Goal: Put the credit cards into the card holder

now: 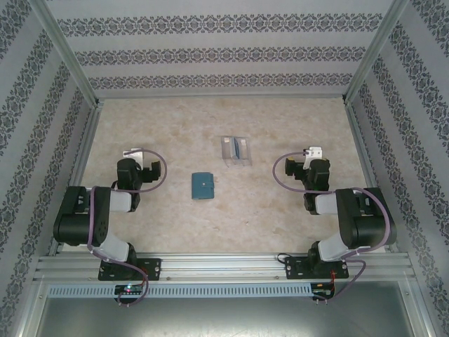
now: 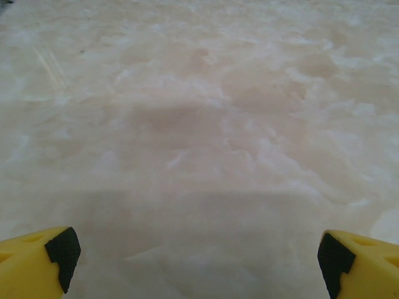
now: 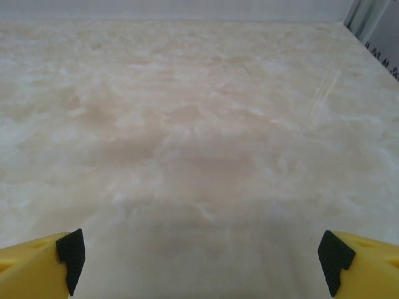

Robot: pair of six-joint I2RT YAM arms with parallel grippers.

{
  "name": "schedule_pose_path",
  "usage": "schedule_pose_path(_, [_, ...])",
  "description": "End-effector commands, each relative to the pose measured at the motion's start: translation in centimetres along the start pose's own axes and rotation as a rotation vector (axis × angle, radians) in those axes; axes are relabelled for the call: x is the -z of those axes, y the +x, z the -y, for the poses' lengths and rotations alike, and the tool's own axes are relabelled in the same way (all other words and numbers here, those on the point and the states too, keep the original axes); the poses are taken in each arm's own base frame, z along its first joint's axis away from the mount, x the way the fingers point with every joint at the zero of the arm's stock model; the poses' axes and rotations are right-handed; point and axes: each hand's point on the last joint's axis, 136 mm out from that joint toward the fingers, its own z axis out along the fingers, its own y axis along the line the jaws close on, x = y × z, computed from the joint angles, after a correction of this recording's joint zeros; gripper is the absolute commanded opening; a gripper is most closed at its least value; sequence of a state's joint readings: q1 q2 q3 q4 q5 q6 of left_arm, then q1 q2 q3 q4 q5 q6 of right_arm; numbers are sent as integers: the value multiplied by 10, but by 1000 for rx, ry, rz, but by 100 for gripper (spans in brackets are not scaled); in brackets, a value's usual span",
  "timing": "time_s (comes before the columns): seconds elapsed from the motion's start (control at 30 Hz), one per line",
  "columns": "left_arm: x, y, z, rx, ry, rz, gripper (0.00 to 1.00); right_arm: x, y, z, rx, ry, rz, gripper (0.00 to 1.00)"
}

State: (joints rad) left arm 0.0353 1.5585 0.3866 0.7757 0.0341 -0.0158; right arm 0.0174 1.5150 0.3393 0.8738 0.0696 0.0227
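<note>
1. Top external view, far left: the left pincer (image 1: 133, 152) hangs over the bare table (image 1: 140, 119), holding nothing. On its wrist view the two yellow, black-padded fingertips (image 2: 62, 250) stand spread wide apart over the marbled surface.
2. Right of that pincer and a little nearer the arm bases lies one blue-grey wallet (image 1: 203, 185), folded shut and flat. It looks soft and light. Any card tucked inside would first need the flap opened, likely one pincer pinning it while the other lifts.
3. Further right, between the two pincers and closer to the right one, stands one clear card holder (image 1: 236, 151). A thin blue sliver (image 1: 239, 148) shows inside it. It may be a credit card on edge, but I cannot tell. I count one at most.
4. By my reckoning, credit cards are stiff, thin, slick and nearly weightless, best pinched across the short edges or by an overhanging end. The holder is light plastic and would skid or tip at a nudge.
5. Far right: the right pincer (image 1: 312, 152) is just as wide open and empty, with the holder to its left.
</note>
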Motion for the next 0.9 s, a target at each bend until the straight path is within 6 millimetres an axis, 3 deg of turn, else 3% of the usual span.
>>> schedule_pose_path(0.0, [0,-26,7,13,46,89,100,-4,-28,0,-25,6,68,98])
schedule_pose_path(0.87, [-2,-25,11,-19,31,77,100,-5,-28,-7,-2,-31,67,98])
